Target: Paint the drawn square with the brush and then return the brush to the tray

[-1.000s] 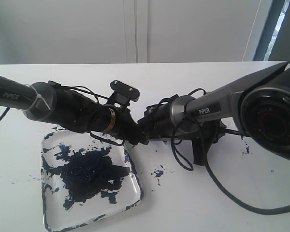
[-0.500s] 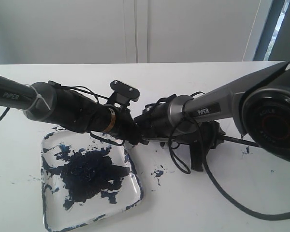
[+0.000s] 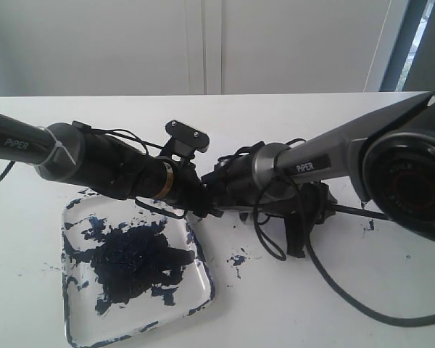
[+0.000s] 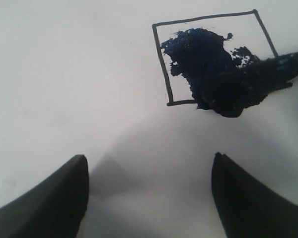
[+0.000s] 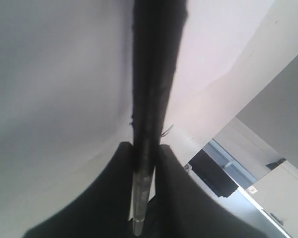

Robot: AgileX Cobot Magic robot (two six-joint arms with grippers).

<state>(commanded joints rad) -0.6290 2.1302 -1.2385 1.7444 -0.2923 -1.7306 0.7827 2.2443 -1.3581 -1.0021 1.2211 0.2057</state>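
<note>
Left pincer (image 4: 148,163): jaws apart and holding nothing; it hangs over the white sheet.
Right pincer (image 5: 143,148): clamped tight on the brush (image 5: 154,74), whose handle runs straight out between the jaws.
Drawn square (image 4: 216,57): just ahead of the left pincer's tips. Dark blue covers part of the inside, and bare white shows along two sides.
Brush tip: heavy with paint. It enters from the side and lies across the square's edge nearest the left pincer.
Tray (image 3: 201,250): on the bench (image 3: 94,116), in front and to the left of the left pincer and well apart from the right one.
Risk, overrun: the dark mass seems to bulge past the outline on that near edge. A wide stroke with so loaded a tip would likely push more paint outside the line.
Risk, collision: in the exterior view the two wrists sit almost touching. A sideways sweep by the right arm could knock the left pincer or smear paint on it.
Risk, drips: blots (image 3: 238,259) already mark the bench between the square and the tray. A fast carry back could add more.
Risk, return: the right pincer must reach past the left arm to get to the tray. A shallow approach could catch the rim.
Risk, cable (image 3: 333,283): the right arm's loose loop trails on the bench and could drag through wet paint.
</note>
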